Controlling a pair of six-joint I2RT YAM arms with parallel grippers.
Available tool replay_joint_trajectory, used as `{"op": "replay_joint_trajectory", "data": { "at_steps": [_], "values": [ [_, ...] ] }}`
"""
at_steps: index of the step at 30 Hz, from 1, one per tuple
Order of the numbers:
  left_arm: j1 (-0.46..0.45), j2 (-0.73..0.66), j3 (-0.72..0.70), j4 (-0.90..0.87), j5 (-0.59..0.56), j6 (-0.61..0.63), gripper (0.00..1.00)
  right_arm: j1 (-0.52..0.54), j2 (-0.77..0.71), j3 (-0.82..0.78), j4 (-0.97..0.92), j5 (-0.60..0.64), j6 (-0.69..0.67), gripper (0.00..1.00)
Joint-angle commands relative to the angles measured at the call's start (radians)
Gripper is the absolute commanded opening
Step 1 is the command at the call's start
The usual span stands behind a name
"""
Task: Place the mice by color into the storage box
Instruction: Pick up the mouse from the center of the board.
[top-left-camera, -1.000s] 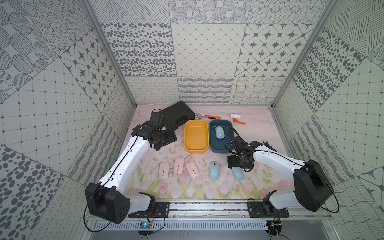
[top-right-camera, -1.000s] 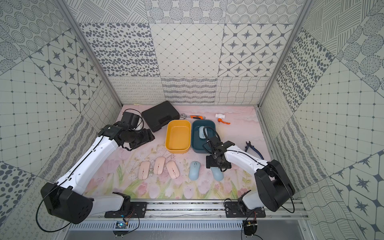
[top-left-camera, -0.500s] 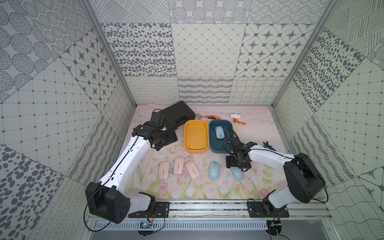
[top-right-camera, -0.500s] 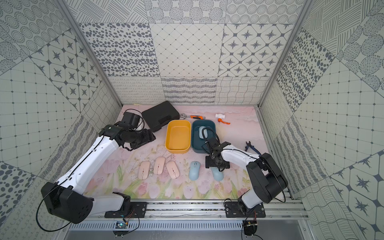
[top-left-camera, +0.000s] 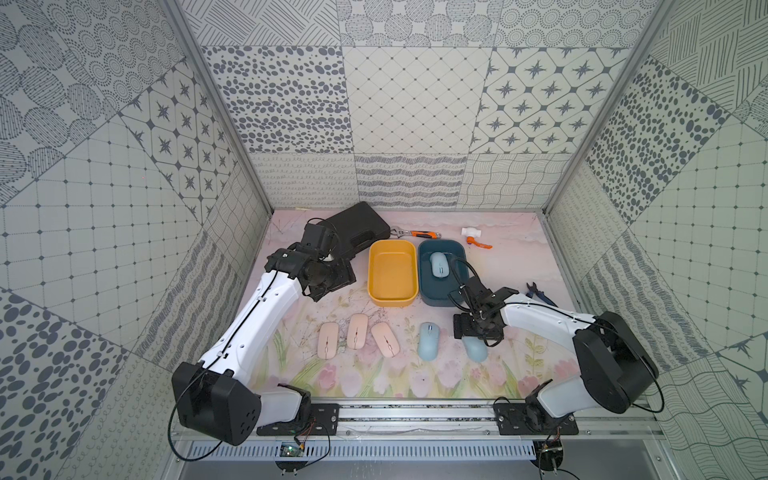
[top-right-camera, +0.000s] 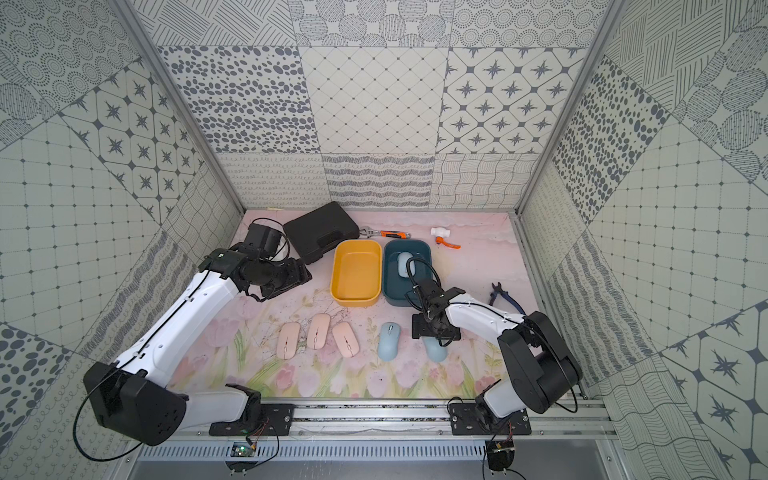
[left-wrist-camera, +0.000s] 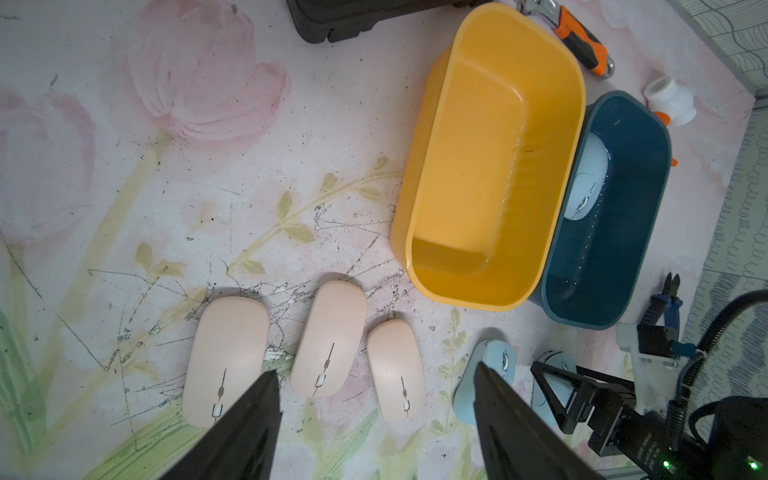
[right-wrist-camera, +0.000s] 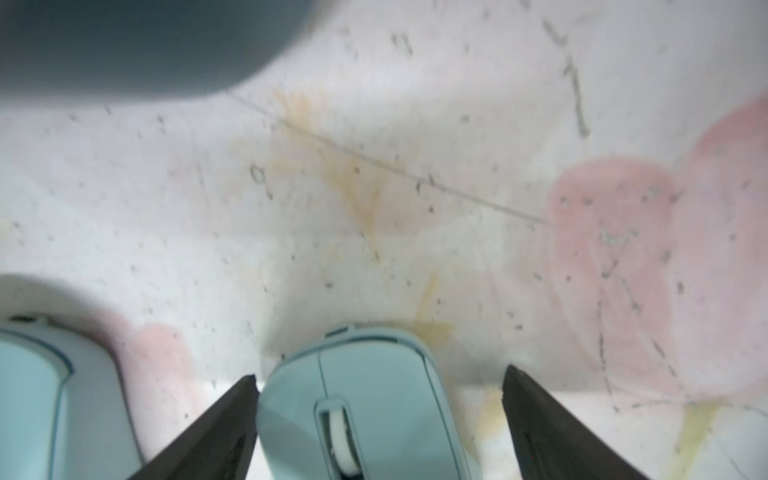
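1. My right gripper (right-wrist-camera: 379, 373) sat spread astride a blue mouse (right-wrist-camera: 357, 407), near the teal bin (top-left-camera: 438, 300); nothing was clamped.
2. Left gripper (left-wrist-camera: 374, 370) gaped empty, well off the bin.
3. I judged the mouse light, rigid and slick, best pinched on its sides, mid-body.

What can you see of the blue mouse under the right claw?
The blue mouse is rounded, pale blue, matte plastic by its look, with a centre seam between two buttons and a white scroll wheel. It lies flat, top up, on the floral mat, last in the row, near the teal bin. The right claw straddles it, open: one finger close against its side, contact unclear, the other clear. In a top view only its rear shows. A second blue mouse lies beside, apart.
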Motion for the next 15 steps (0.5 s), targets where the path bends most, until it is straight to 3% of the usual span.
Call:
{"op": "replay_joint_trajectory", "data": {
  "at_steps": [1, 7, 15],
  "values": [
    [-0.003, 0.008, 0.014, -0.019, -0.007, -0.013, 0.77, 0.005, -0.041, -0.013, -0.05, -0.016, 0.021, 0.95],
    [-0.006, 0.003, 0.014, -0.023, -0.011, -0.014, 0.77, 0.005, -0.015, -0.024, -0.027, -0.03, 0.015, 0.92],
    [-0.005, 0.003, 0.013, -0.025, -0.017, -0.016, 0.77, 0.026, -0.029, -0.01, -0.045, -0.034, 0.019, 0.77]
  ]
}}
